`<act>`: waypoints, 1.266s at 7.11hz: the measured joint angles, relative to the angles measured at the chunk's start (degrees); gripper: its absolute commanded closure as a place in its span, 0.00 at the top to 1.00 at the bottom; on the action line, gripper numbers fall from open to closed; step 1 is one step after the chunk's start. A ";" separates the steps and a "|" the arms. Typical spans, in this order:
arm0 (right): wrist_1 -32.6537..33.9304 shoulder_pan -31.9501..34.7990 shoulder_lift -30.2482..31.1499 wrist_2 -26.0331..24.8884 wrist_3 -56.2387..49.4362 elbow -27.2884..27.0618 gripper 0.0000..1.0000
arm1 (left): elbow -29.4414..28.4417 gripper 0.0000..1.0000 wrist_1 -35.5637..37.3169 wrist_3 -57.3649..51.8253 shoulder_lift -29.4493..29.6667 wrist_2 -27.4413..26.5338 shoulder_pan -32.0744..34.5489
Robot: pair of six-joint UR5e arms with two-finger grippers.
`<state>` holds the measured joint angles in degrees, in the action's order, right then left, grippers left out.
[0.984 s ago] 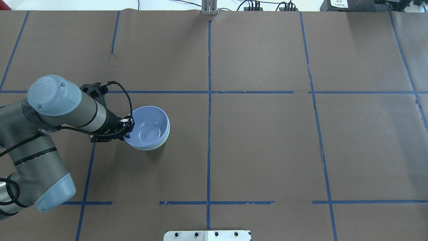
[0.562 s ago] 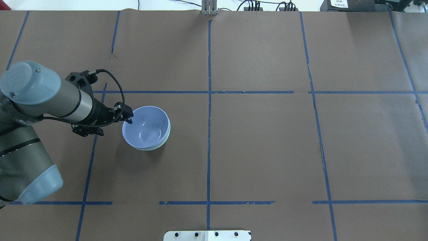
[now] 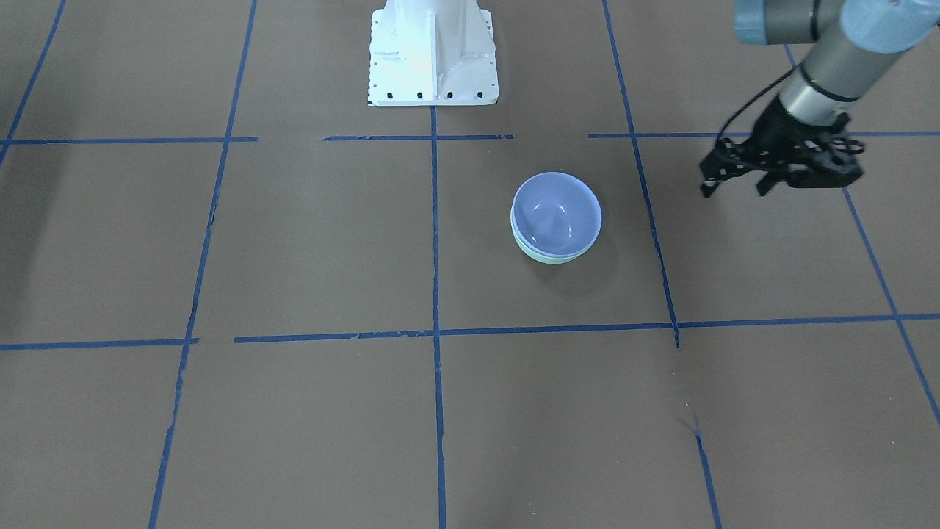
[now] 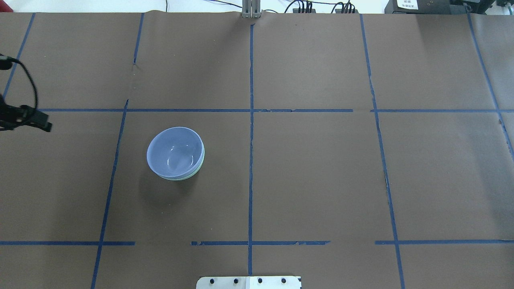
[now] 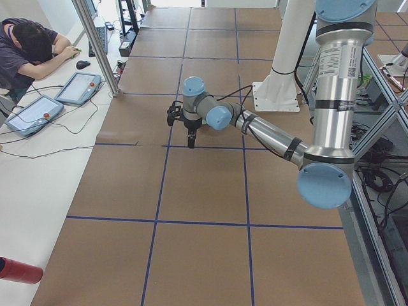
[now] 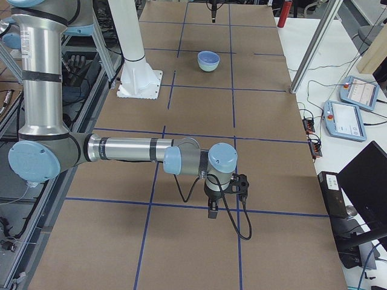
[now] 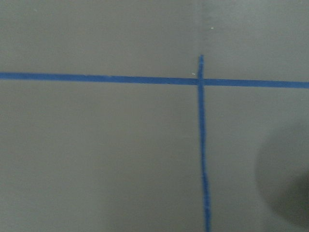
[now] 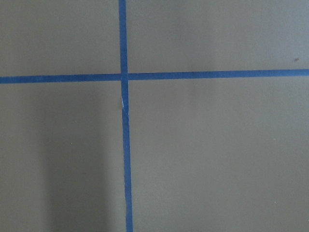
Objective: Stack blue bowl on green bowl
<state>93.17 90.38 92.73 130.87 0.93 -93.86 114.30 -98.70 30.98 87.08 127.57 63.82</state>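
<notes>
The glossy periwinkle-blue round bowl (image 3: 556, 213) is seen nested upright in the glossy pale mint-green round bowl (image 3: 542, 258), on a table covered with brown paper (image 3: 294, 242) and divided by blue tape lines (image 3: 435, 242). The left gripper (image 3: 734, 189) is held well apart from them, its jaws spread and empty. The jaws of the right gripper (image 6: 213, 211) are open and empty. A person (image 5: 29, 44) is seated at a side desk.

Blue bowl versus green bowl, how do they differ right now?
Colour: the blue bowl is periwinkle, the green bowl pale mint. Position: the blue bowl sits nested on top, the green bowl underneath it. Visibility: the blue bowl shows its whole inside, the green bowl only a sliver of outer wall. Both are round, glossy, upright and about equally wide.
</notes>
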 measured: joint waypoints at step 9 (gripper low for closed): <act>0.00 -0.02 -0.01 0.00 -0.04 0.00 1.00 | -12.85 1.00 3.95 -40.90 -10.84 7.12 26.82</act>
<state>93.16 90.36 92.72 130.87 0.89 -93.87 101.45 -94.75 -9.92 76.24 134.69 90.64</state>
